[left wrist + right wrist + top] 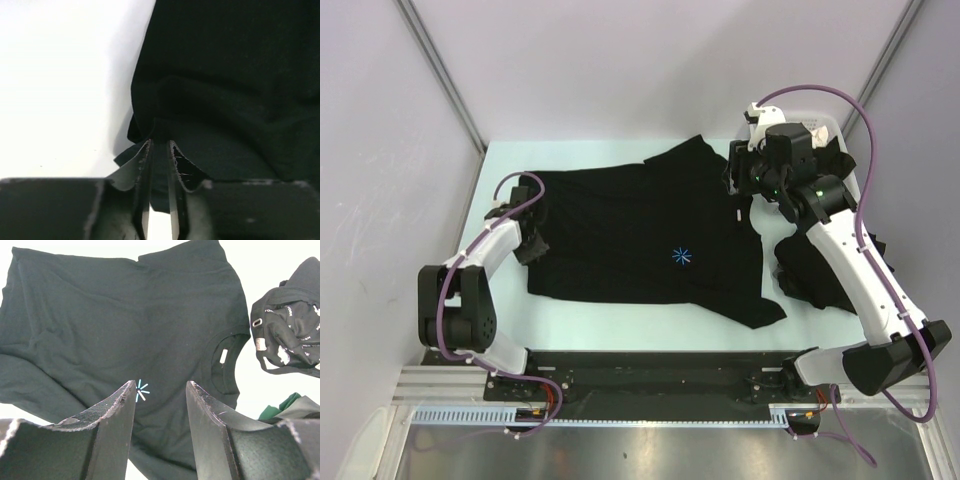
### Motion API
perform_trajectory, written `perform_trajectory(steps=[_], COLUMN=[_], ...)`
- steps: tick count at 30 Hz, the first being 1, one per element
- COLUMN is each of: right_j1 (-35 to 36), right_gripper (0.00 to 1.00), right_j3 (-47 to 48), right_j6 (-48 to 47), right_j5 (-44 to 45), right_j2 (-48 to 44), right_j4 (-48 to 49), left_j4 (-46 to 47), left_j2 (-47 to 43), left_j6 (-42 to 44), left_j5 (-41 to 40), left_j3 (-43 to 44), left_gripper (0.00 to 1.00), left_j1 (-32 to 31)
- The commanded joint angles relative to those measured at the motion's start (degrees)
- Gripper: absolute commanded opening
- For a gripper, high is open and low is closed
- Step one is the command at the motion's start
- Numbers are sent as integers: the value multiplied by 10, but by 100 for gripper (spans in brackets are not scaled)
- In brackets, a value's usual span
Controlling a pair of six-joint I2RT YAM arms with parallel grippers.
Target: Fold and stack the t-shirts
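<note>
A black t-shirt lies spread flat on the table, with a light-blue starburst mark on its chest. In the right wrist view the same t-shirt shows its starburst and a white neck label. My left gripper sits low at the shirt's left edge. In its own view the gripper is slightly open just above the edge of that t-shirt. My right gripper hangs above the shirt's far right corner. Its own view shows it open and holding nothing.
More black cloth is heaped at the right under the right arm. A white basket peeks out at the back right. A black printed item with straps and something green lie beside the shirt's collar.
</note>
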Motion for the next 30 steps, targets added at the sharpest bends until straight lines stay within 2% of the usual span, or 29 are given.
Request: perform_trajectory(steps=[1, 2, 3, 10, 21, 30], right_j1=[-2, -2, -2, -2, 1, 2], right_gripper=[50, 50, 50, 50, 50, 50], right_j3=[-2, -2, -2, -2, -3, -3], right_j6=[-4, -4, -4, -8, -12, -13], right_j5=[-2, -3, -3, 2, 6, 0], right_j2=[-16, -17, -16, -14, -6, 1], right_j4=[8, 8, 9, 8, 7, 12], left_j4=[-9, -11, -11, -8, 12, 29], left_j2=[0, 3, 5, 17, 36, 47], left_j6=[12, 9, 5, 10, 41, 47], left_j5=[-9, -12, -15, -26, -28, -10], left_j3=[24, 24, 23, 34, 40, 35], left_gripper=[29, 35, 37, 41, 39, 30], left_j1=[-2, -2, -2, -1, 20, 38])
